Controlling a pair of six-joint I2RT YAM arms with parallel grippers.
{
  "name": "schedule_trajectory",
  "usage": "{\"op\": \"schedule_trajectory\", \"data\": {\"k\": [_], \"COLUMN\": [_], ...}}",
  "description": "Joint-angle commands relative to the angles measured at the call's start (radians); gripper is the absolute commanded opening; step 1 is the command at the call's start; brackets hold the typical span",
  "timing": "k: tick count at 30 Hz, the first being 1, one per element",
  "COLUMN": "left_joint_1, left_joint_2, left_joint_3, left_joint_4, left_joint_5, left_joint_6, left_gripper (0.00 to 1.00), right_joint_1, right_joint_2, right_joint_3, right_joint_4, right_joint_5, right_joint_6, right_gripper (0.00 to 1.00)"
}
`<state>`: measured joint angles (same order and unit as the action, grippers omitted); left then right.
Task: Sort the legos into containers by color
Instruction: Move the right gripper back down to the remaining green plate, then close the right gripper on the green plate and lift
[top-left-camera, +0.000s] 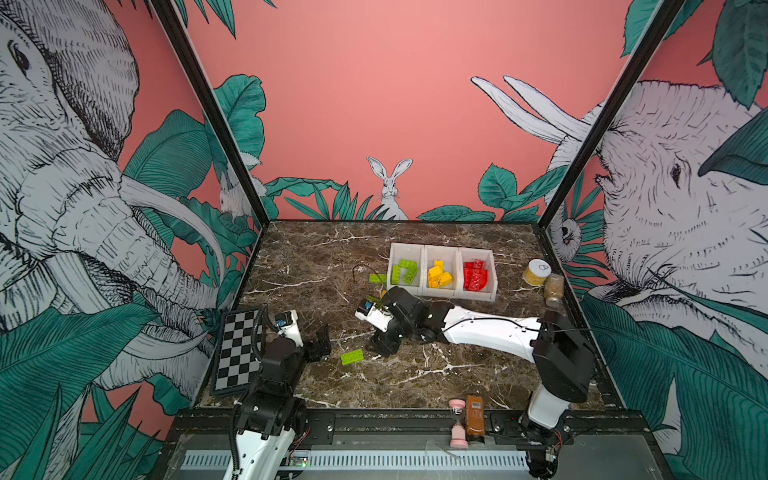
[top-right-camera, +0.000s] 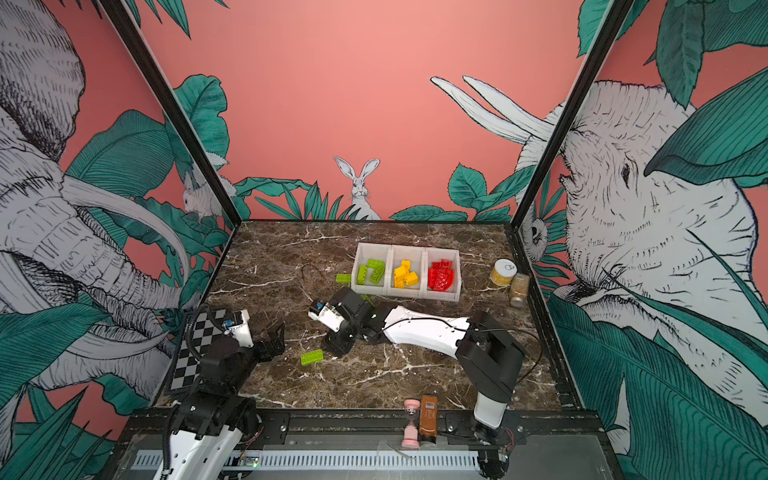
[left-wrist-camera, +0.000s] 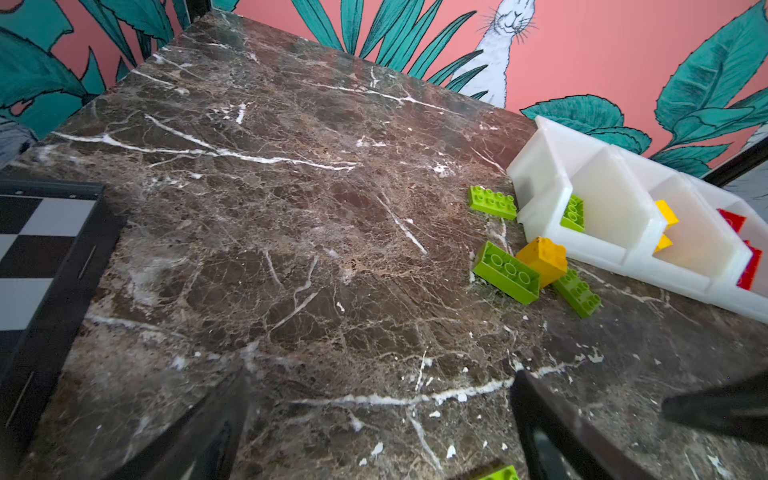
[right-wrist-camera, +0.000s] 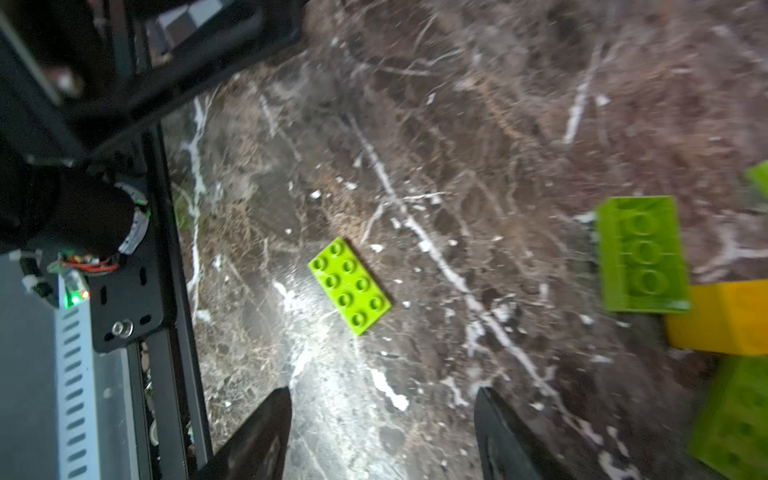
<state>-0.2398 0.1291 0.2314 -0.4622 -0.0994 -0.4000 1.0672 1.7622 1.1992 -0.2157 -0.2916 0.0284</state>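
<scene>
Right gripper (right-wrist-camera: 382, 392), jaws apart and empty, faces a loose green brick (right-wrist-camera: 350, 286). Next it should straddle that, close, then reach the green bin (top-left-camera: 405, 249).

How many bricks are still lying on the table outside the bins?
5. Green brick beside the bins; upturned green, yellow brick and another green clustered before them; lone green nearer the front. The right arm may hide more.

Lab-type robot test booth: dark brown marble-look tabletop (top-left-camera: 415, 374) boxed on 3 sides by pink jungle-mural wall panels (top-left-camera: 374, 104), w/ black metal frame posts (top-left-camera: 206, 104) at its back corners. Two white-and-black robot arms (top-left-camera: 490, 332) mounted along tabletop's front edge.
</scene>
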Motion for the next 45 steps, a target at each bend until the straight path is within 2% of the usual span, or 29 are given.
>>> {"op": "schedule_trajectory", "data": {"k": [1,5,9,13,19,28,34,40,45], "left_joint_1": [-0.003,-0.001,0.0,-0.001,0.0,0.0,-0.001,-0.001,0.0], "left_joint_2": [-0.045,-0.126,-0.114,-0.124,-0.125,-0.125,-0.126,-0.126,-0.125], "left_joint_3": [0.007,0.004,0.011,0.011,0.008,0.007,0.005,0.002,0.001], "left_joint_4": [-0.055,-0.11,-0.121,-0.128,-0.124,-0.117,-0.11,-0.107,-0.097], "left_joint_5": [-0.058,-0.097,-0.116,-0.122,-0.113,-0.096,-0.084,-0.083,-0.071], "left_joint_6": [-0.03,-0.05,-0.06,-0.064,-0.058,-0.051,-0.045,-0.043,-0.038], "left_gripper": [0.99,0.99,0.99,0.99,0.99,0.99,0.99,0.99,0.99], "right_joint_1": [0.04,0.078,0.098,0.102,0.102,0.102,0.097,0.05,0.006], "right_joint_2": [0.047,0.128,0.189,0.227,0.269,0.337,0.356,0.378,0.368], "right_joint_3": [0.012,0.069,0.106,0.134,0.159,0.224,0.238,0.254,0.261], "right_joint_4": [0.076,0.051,0.07,0.082,0.08,0.018,-0.015,-0.011,0.004], "right_joint_5": [0.014,0.045,0.038,0.079,0.116,0.04,0.067,0.147,0.195], "right_joint_6": [-0.039,-0.069,-0.073,-0.073,-0.093,-0.094,-0.109,-0.028,0.078], "right_gripper": [0.7,0.7,0.71,0.77,0.76,0.73,0.71,0.65,0.67]}}
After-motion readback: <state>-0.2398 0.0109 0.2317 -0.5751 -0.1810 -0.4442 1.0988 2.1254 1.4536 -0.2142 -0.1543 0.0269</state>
